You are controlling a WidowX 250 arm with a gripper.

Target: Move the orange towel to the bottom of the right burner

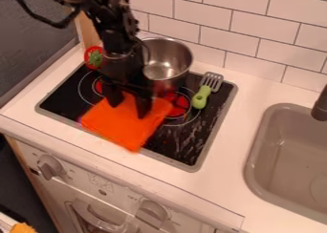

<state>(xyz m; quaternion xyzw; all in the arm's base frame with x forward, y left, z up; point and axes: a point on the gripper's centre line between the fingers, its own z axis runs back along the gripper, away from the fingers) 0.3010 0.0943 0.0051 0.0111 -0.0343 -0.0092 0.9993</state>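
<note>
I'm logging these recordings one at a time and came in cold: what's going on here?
A robot arm has its claw down at an orange towel on the stove. The claw is open, a finger either side of part of the towel; whether it grips any cloth I can't tell. The towel lies toward the stove's front, its right side reaching the right burner. A metal pot and a green-handled spatula are behind it.

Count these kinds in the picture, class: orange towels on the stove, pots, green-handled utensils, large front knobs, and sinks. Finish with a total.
Orange towels on the stove: 1
Pots: 1
Green-handled utensils: 1
Large front knobs: 2
Sinks: 1
Total: 6
</note>
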